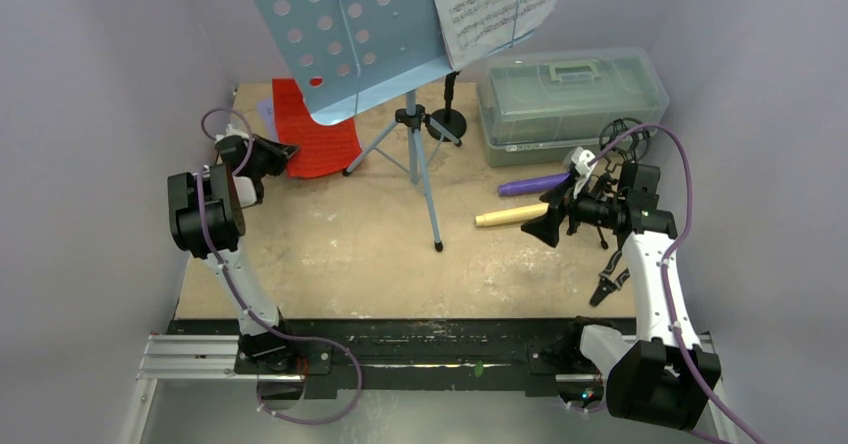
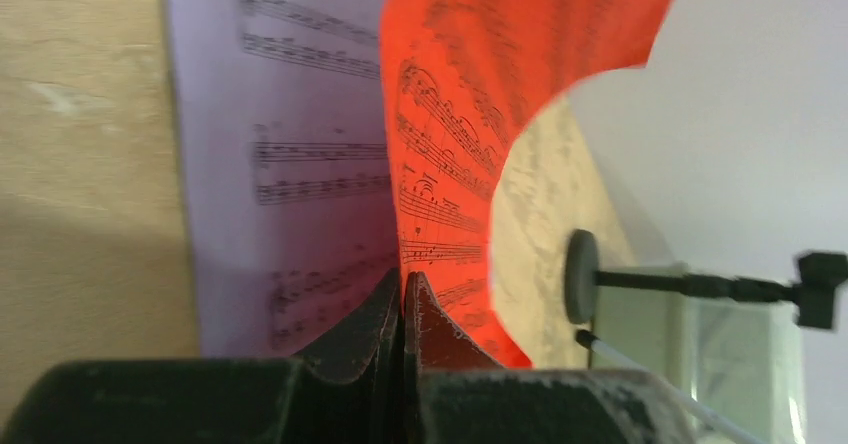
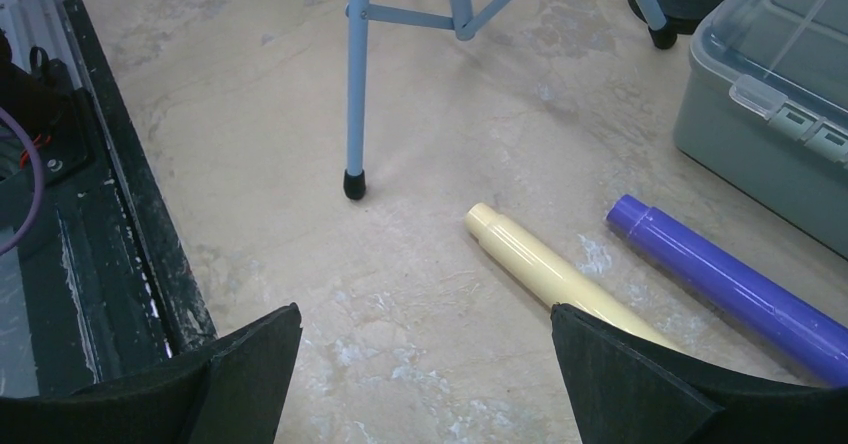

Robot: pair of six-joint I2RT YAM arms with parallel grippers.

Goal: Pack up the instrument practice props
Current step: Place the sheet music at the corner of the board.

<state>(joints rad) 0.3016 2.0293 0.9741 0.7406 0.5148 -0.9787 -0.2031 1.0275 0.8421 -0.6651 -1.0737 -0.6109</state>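
Left claw (image 2: 403, 282) pinched the edge of the thin, floppy red plastic folder (image 2: 480, 84) beside the light-blue holey music stand (image 1: 415, 49); right claw (image 3: 422, 316) stood wide apart, empty.

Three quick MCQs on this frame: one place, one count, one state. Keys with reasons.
1. Where is the lidded plastic box? A far right corner B near left edge C between the arm bases
2. How many tubes lie on the table? A one B two C four
3. The left gripper is? A open, empty B shut on the red folder C shut on a tube
Key: 1A, it fills the far right corner; 2B, cream tube plus purple tube; 3B, it pinches the folder's edge.
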